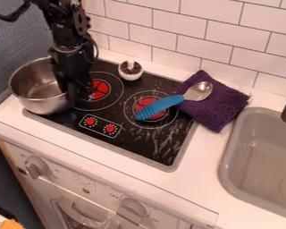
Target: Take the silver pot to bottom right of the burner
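While the black pincer (77,91) hangs down at the right rim of the silver pot (43,103), whether it is spread, pressed together or pinching that rim cannot be told. The pot is at the left edge of the black stovetop (146,145), overlapping that edge near the near-left corner and reaching out over the left end of the white tabletop (208,176). Just right of the pincer is the left burner (112,91), partly hidden by it. A small white cup (130,77) with dark contents sits by the stovetop's far edge. Nearer the front is a control panel (100,126), its two red dials ringed by tiny marks.

On the right burner (144,102) lies the blue handle of a spoon (160,106), its metal bowl on a folded purple cloth (220,107) that laps the stovetop's right edge. From the panel, streaked black surface runs to the near-right corner; past that edge, a strip of tabletop separates the stovetop from the grey sink (226,167). Small print stands around the knobs (36,166) below the tabletop's front edge.
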You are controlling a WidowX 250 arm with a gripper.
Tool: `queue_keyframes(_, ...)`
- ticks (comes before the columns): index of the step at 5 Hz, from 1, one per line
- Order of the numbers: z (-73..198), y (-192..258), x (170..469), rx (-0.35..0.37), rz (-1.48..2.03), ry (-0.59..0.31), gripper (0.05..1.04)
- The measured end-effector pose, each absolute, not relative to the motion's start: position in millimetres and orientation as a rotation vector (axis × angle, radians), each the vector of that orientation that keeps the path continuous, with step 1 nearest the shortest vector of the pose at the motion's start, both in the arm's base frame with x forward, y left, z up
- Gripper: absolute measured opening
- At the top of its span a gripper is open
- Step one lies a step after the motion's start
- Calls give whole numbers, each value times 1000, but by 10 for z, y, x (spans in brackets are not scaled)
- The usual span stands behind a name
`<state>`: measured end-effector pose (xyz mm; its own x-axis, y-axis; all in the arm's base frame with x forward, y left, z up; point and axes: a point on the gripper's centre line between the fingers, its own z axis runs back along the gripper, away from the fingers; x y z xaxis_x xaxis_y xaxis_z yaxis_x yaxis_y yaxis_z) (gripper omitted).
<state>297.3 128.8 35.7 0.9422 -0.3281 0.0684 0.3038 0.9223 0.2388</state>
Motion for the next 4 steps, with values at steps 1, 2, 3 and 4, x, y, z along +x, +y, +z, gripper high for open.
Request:
queue_keyframes(1, 326, 1290, 2921, 233, -322, -87, 152)
queue_keyframes(2, 348, 1287, 2903, 244, -319, -87, 77)
queue_keyframes(3, 346, 1288, 2896, 251, -330, -79, 73)
queue_keyframes(4, 375, 1298, 2903, 265, -333, -83, 73)
